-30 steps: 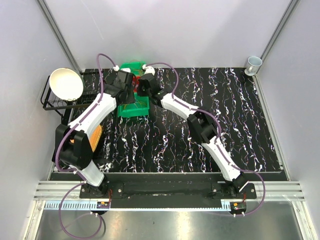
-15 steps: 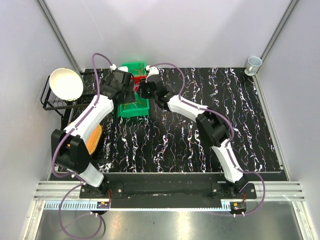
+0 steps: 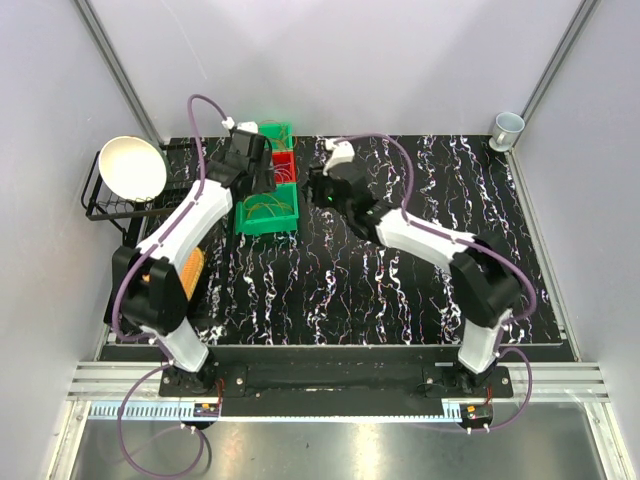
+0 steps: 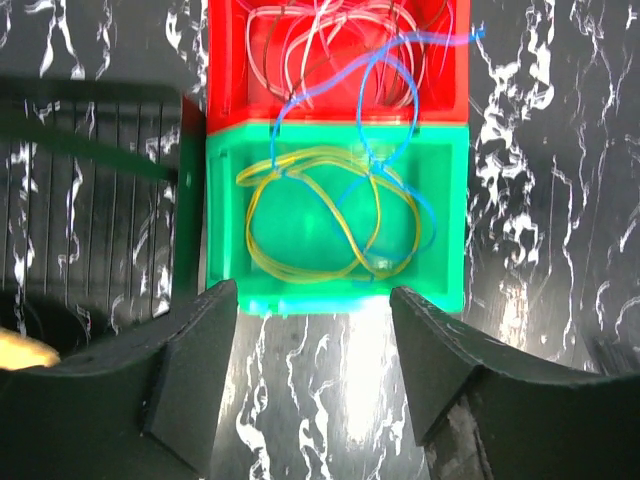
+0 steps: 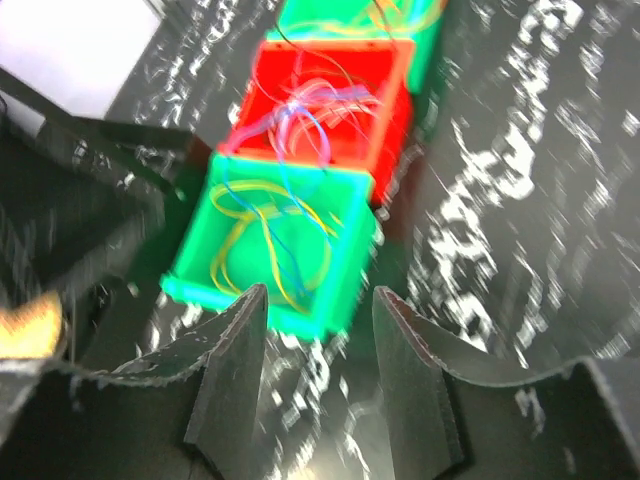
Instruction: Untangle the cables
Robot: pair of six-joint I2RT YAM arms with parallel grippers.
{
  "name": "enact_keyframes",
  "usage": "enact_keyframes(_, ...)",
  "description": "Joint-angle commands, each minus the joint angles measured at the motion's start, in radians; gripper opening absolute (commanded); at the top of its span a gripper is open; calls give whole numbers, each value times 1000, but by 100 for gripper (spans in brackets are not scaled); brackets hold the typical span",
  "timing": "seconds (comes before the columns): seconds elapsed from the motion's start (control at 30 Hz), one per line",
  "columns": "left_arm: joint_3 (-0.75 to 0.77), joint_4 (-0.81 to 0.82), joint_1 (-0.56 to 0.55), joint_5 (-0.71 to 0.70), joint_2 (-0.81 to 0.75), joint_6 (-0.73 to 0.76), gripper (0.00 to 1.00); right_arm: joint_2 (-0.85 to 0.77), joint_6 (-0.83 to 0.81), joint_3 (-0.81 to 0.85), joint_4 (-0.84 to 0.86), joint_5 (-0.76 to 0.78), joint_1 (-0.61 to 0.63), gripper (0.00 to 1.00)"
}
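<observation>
Three small bins stand in a row at the back left: a green bin (image 3: 268, 212), a red bin (image 3: 285, 165) and another green bin (image 3: 276, 133). Thin cables lie in them. Yellow loops (image 4: 300, 272) fill the near green bin (image 4: 440, 230). A blue cable (image 4: 372, 100) runs from it over the wall into the red bin (image 4: 225, 70), which holds pale pink loops. My left gripper (image 4: 312, 300) hangs open and empty above the near green bin's front edge. My right gripper (image 5: 318, 300) is open and empty, to the right of the bins (image 3: 318, 190).
A black wire rack (image 3: 100, 195) with a white bowl (image 3: 132, 168) stands left of the bins, and its bars show in the left wrist view (image 4: 90, 190). An orange object (image 3: 190, 275) lies by the left arm. A pale cup (image 3: 507, 127) sits at the back right corner.
Only the right gripper has drawn back from the bins. The right arm has swung right, off the bins. The left gripper has lifted slightly towards the back.
</observation>
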Motion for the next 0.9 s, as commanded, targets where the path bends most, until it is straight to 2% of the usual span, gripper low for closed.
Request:
enact_keyframes(0.0,107,73,35,-10,87,43,67,-140,7,-193,41,40,-49,53)
enact_keyframes(0.07,156,78,50,6,137,57,67,-187,53,-299,61,-16,-80,53)
enact_keyframes(0.27,300,79,64,47,295,123,67,-256,160,-473,97,-134,-172,51)
enact_keyframes(0.4,375,79,69,84,378,161,67,-234,187,-485,130,-283,-173,50)
enact_keyframes(0.87,402,76,86,76,488,192,67,-195,201,-479,144,-319,-175,49)
